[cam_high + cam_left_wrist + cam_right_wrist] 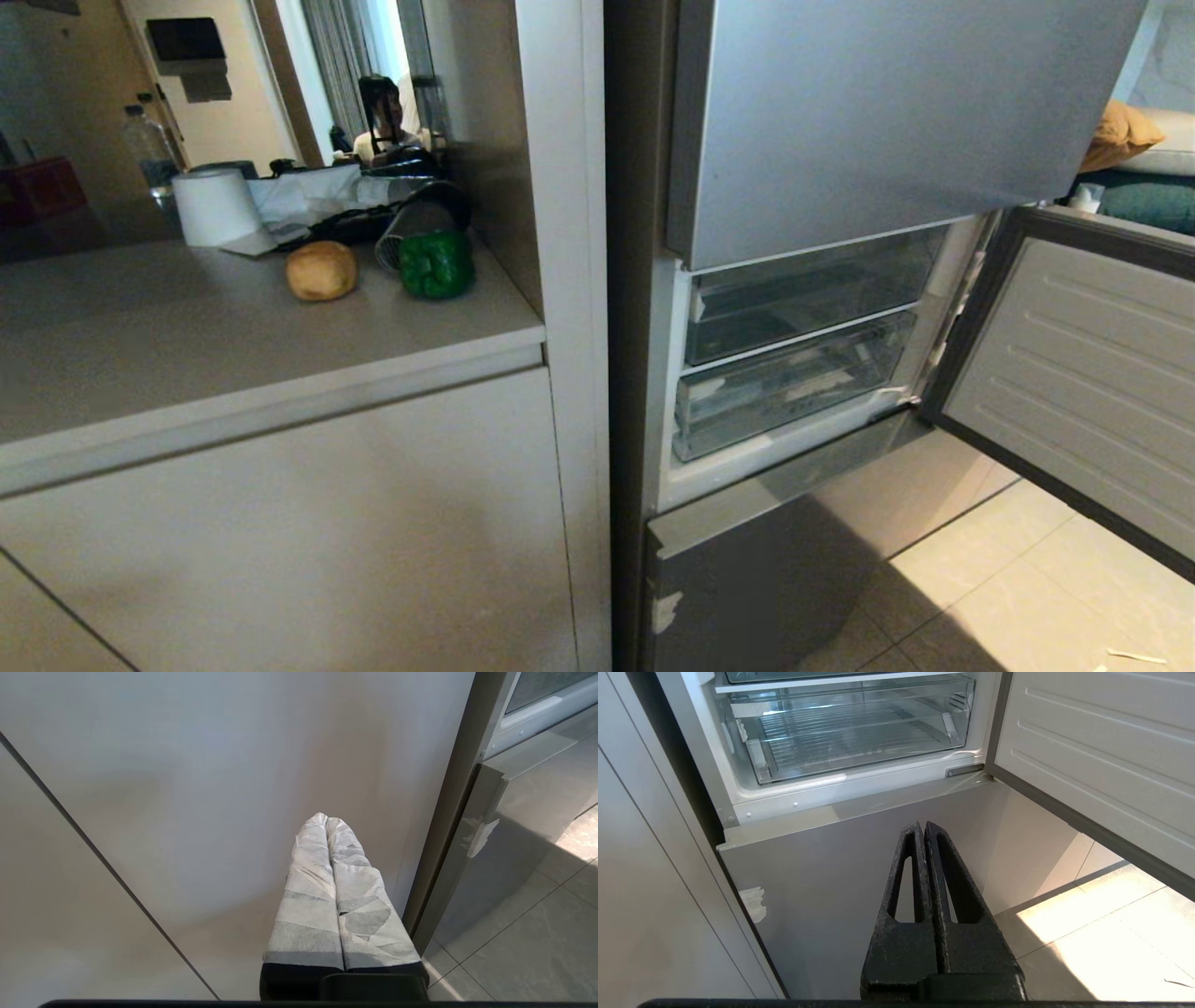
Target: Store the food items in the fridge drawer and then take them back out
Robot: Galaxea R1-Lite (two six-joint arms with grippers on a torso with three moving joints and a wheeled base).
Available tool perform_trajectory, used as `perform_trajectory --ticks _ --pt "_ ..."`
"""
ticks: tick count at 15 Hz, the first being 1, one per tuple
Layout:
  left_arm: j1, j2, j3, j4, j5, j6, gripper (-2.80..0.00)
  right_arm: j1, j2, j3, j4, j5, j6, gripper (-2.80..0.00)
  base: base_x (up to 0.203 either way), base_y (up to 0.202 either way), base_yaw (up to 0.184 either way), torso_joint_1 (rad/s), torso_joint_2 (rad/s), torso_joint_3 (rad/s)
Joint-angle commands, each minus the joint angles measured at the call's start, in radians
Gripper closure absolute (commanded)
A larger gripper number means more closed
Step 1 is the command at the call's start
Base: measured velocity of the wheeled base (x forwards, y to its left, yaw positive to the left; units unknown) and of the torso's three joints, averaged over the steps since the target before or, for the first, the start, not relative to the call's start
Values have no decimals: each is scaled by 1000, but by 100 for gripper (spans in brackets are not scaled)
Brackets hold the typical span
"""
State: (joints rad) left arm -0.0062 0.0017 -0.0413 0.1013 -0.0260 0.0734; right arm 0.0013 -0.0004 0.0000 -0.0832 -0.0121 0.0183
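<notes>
The potato (321, 271) and the green pepper (435, 264) sit side by side on the countertop (233, 345) at the left, near its far end, just in front of a paper roll (215, 207) and a hair dryer (415, 224). To the right, the fridge's middle door (1074, 373) is swung open to the right, exposing two clear drawers (794, 383), both apparently empty. The left gripper (326, 820), its fingers wrapped in pale tape and pressed together, hangs low before the cabinet front (187, 788); the right gripper (922, 825), black and likewise closed with nothing held, hangs before the fridge's lowest panel (822, 877). Storing has apparently not yet begun. The next move probably calls for raising an arm to the countertop, spreading its fingers and grasping one food item.
</notes>
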Motion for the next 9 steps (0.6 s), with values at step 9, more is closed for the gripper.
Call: perform_trajectory --ticks 9 --pt "0 1 0 2 0 0 0 0 0 31 -1 0 -1 0 0 0 0 0 0 0"
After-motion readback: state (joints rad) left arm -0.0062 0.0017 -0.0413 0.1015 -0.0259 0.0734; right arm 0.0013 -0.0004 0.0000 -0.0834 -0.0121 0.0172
